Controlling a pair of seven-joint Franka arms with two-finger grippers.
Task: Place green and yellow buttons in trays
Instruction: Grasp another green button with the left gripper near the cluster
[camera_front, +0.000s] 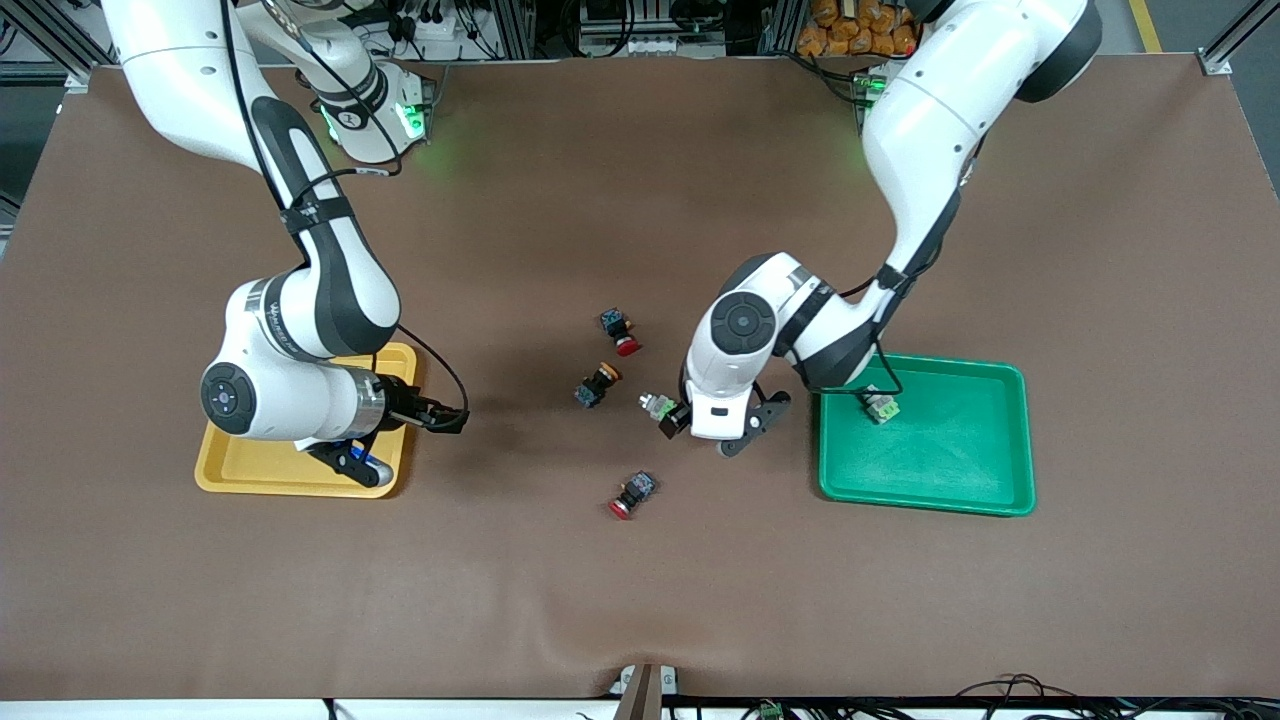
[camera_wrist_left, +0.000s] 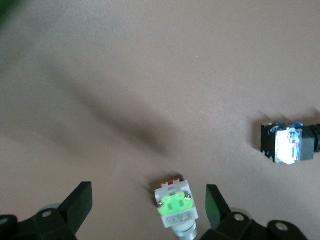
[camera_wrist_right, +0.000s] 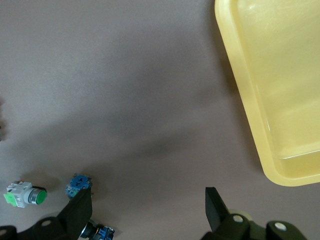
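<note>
One green button (camera_front: 655, 405) lies on the brown table between the jaws of my open left gripper (camera_front: 670, 418), just over it; in the left wrist view the button (camera_wrist_left: 175, 206) sits nearer one finger of that gripper (camera_wrist_left: 147, 205). A second green button (camera_front: 881, 408) lies in the green tray (camera_front: 960, 470). One yellow-capped button (camera_front: 599, 384) lies mid-table. My right gripper (camera_front: 447, 416) is open and empty over bare table beside the yellow tray (camera_front: 250, 470), also in the right wrist view (camera_wrist_right: 270, 90). That arm hides most of the tray. No other yellow button shows.
Two red-capped switches lie mid-table, one (camera_front: 621, 333) farther from the camera than the yellow-capped button, one (camera_front: 633, 494) nearer. A black switch (camera_wrist_left: 288, 143) lies near the left gripper. The right wrist view shows the green button (camera_wrist_right: 25, 195) and a blue-based switch (camera_wrist_right: 79, 184).
</note>
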